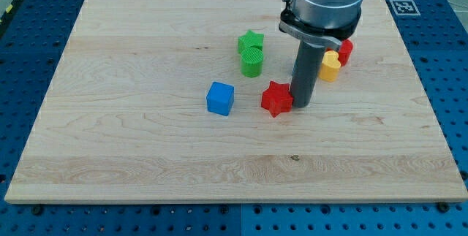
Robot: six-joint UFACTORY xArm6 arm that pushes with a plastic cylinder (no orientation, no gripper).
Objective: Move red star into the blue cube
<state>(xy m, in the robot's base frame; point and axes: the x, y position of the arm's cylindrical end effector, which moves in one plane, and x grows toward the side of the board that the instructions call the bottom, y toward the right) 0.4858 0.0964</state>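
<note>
The red star (276, 98) lies on the wooden board near the middle, a little right of centre. The blue cube (220, 98) sits to its left with a gap between them. My tip (300, 105) stands on the board right against the red star's right side. The rod rises from there to the arm's grey body at the view's top.
A green star (251, 42) and a green cylinder (251, 61) touch each other above the blue cube and red star. A yellow block (330, 66) and a red block (345, 50) sit right of the rod, partly hidden by the arm. The wooden board (146, 155) rests on a blue table.
</note>
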